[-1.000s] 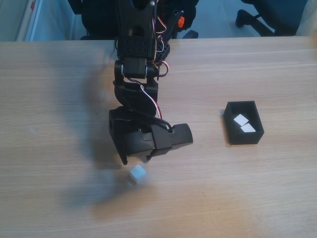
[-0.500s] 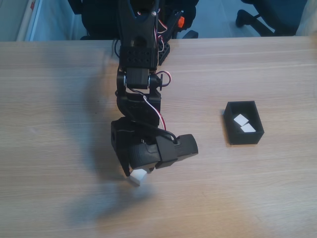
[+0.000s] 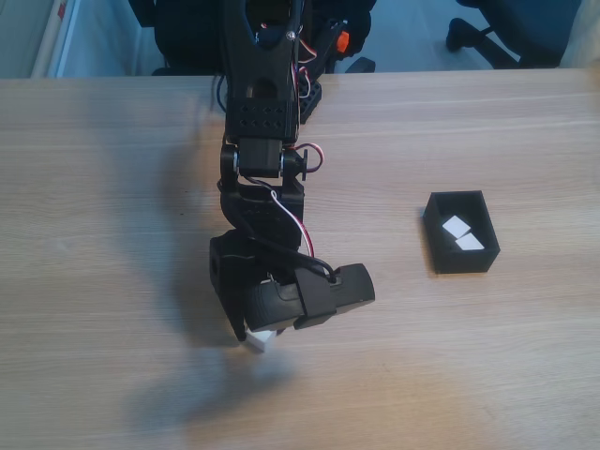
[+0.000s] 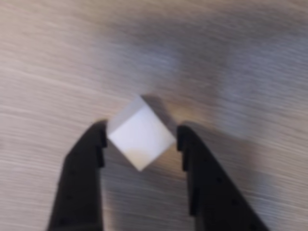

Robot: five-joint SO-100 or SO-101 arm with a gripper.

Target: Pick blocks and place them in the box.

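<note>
in the wrist view the gripper [image 4: 139, 139] is down at the wooden table [image 4: 43, 62], its two black fingers [image 4: 84, 163] spread apart on either side of a white block [image 4: 140, 137] turned corner-on; the corners sit at the fingertips, but a firm clamp is not clear. in the fixed view this block [image 3: 260, 339] peeks out under the arm [image 3: 262, 141]. off to the right, the black box [image 3: 461, 258] holds two more blocks [image 3: 457, 226].

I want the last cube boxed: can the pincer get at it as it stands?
Probably yes. In the wrist view the white cube sits on the table between the open pincer's fingers, corners toward them, with nothing in the way.
</note>
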